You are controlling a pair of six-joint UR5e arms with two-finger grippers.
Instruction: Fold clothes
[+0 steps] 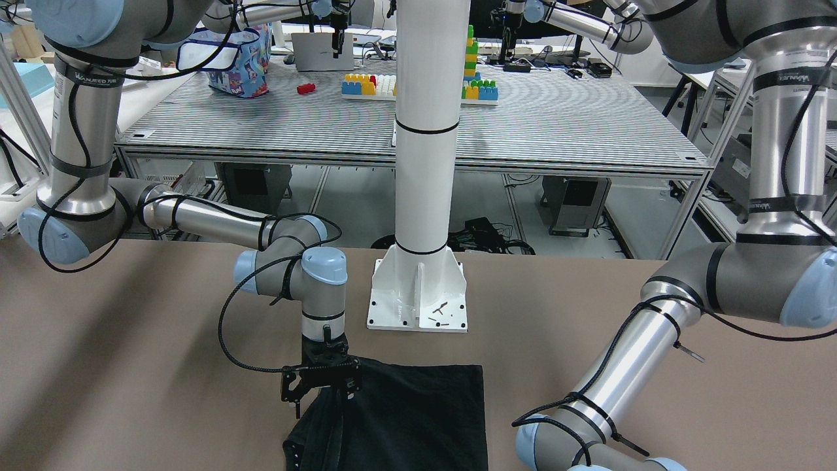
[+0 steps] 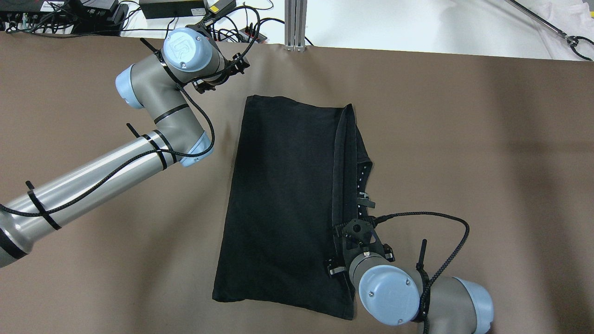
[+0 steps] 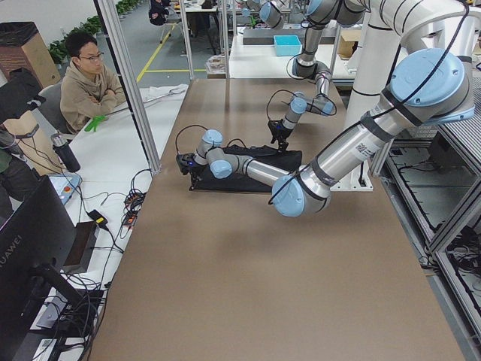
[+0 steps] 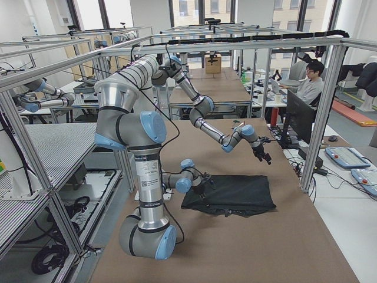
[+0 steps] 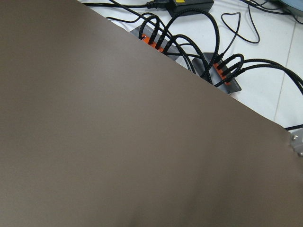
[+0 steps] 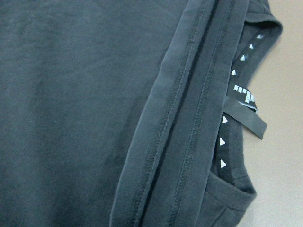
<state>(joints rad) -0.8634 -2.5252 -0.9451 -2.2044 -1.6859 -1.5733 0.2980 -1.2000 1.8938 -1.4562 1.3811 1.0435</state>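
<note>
The clothes (image 2: 283, 199), one black fabric piece, are spread mostly flat mid-table (image 2: 487, 153), just in front of the white post (image 1: 418, 301). Along the robot's right side a hemmed edge is doubled over, and in the right wrist view a neckband (image 6: 236, 94) with small white triangles and a loose tag (image 6: 246, 116) can be seen next to that fold. The right gripper (image 2: 355, 232) is parked low over that folded edge near the robot's end of the cloth; the fabric isn't pinched, since the fingers are wide open. The left gripper (image 2: 218, 76) is held off near the far left corner, apart from the cloth, and it's wide open too. Only bare tabletop and cables (image 5: 199, 52) past the edge are caught in the left wrist view.
</note>
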